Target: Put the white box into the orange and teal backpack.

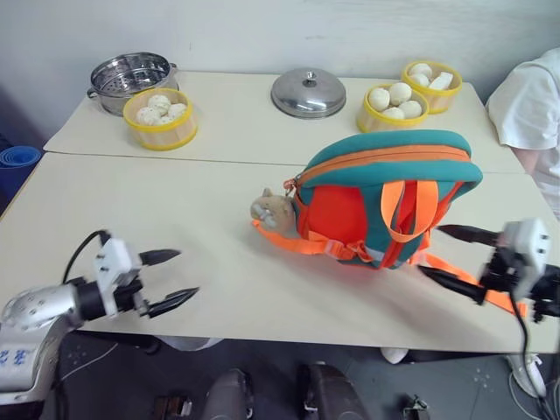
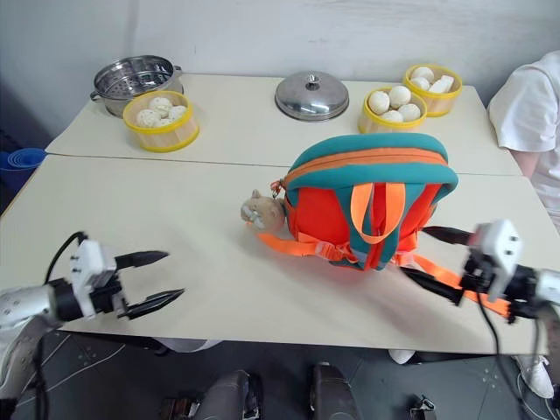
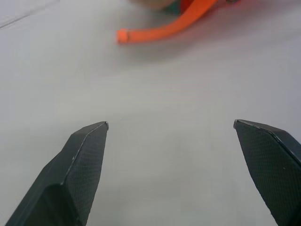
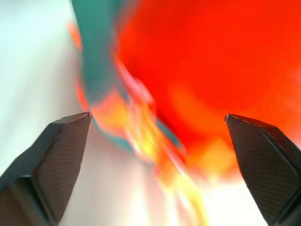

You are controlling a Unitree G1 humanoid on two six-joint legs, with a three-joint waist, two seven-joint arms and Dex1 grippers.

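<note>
Backpack first: the orange and teal backpack [image 1: 381,197] lies on the near table [image 1: 175,219], toward its right edge, teal top panel uppermost and orange body with its straps facing the near edge. A tan plush animal [image 1: 272,209] hangs off its left side and rests on the tabletop, and a loose orange strap [image 3: 162,29] trails out across the surface beside it. The white box cannot be seen anywhere on the tables, so I cannot tell where it is.

Both grippers are released and hold nothing. The left gripper [image 1: 169,280] hovers near the table's front-left corner, its two black fingers spread wide and pointing across the bare surface toward the backpack, well apart from it. The right gripper [image 1: 462,259] is at the front-right edge, fingers likewise spread (one above the other in the head views), its tips just beside the backpack's lower right side and over another orange strap – whether they touch the fabric I cannot tell; its wrist view is blurred.

On the far table sit a metal steamer pot [image 1: 131,80] at the left end, a yellow steamer basket [image 1: 159,118] of buns in front of it, a metal lid [image 1: 308,92] in the middle, and two more yellow baskets [image 1: 411,96] of buns toward the right. A person's white sleeve [image 1: 529,101] shows at the right edge.
</note>
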